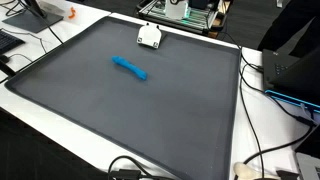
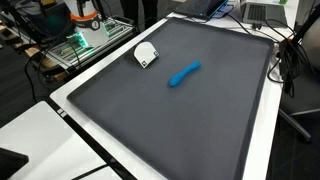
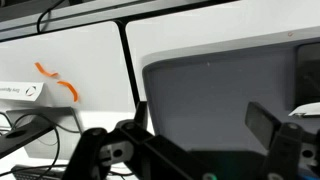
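Observation:
In the wrist view my gripper (image 3: 190, 140) is open and empty, its two dark fingers spread wide at the bottom of the picture, high above a dark grey mat (image 3: 215, 95). Nothing lies between the fingers. The arm and gripper show in only one exterior view. A long, thin blue object (image 1: 131, 68) lies flat near the middle of the mat (image 1: 120, 110); it also shows in an exterior view (image 2: 184, 74). A small white object (image 1: 150, 37) sits at the mat's far edge and shows in both exterior views (image 2: 146, 55).
The mat lies on a white table (image 1: 270, 130). Cables (image 1: 255, 160) trail along the table's side. Some orange tape (image 3: 58, 80) lies on the white surface beyond the mat. A rack with green-lit equipment (image 2: 85, 38) stands beside the table.

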